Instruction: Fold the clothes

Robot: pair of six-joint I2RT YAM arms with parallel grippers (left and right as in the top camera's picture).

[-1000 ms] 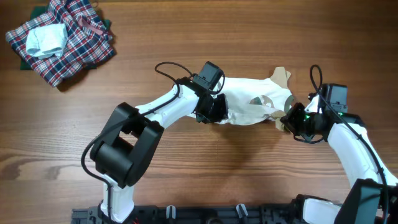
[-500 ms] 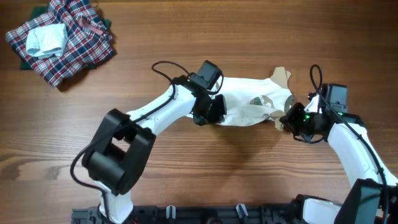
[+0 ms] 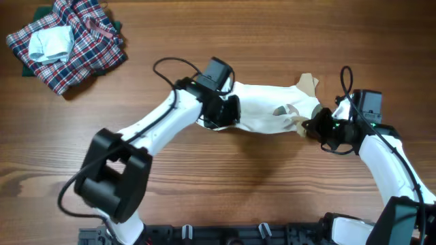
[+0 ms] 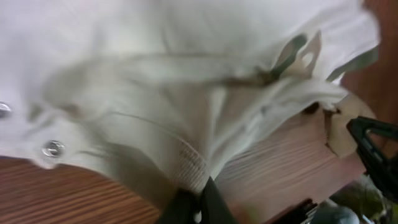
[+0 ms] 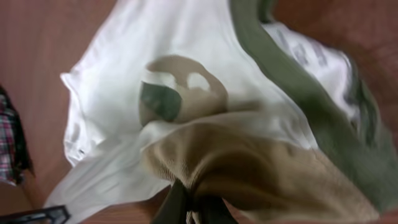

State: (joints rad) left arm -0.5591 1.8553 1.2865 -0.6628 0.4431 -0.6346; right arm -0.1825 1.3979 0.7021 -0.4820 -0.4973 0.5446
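The small white garment [image 3: 269,109] with tan parts and a round green-tan print lies stretched across the table's middle right. My left gripper [image 3: 221,119] is shut on its ribbed left hem; in the left wrist view [image 4: 196,208] the white cloth [image 4: 186,93] spreads above the fingers, with snap buttons at the left. My right gripper [image 3: 315,128] is shut on the tan right edge. In the right wrist view [image 5: 193,208] the fingers pinch the tan cloth [image 5: 249,168], below the print [image 5: 168,93]. A tan sleeve [image 3: 308,84] sticks out at the far right.
A red-blue-white plaid heap [image 3: 68,44] with a pale blue-white folded piece [image 3: 49,42] on it lies at the far left corner. It also shows at the left edge of the right wrist view [image 5: 9,149]. Bare wood table [image 3: 238,184] lies toward the front.
My left gripper has moved left and slightly away, pulling the garment's left hem and stretching it wider. My right gripper shifted slightly, still holding the tan edge.
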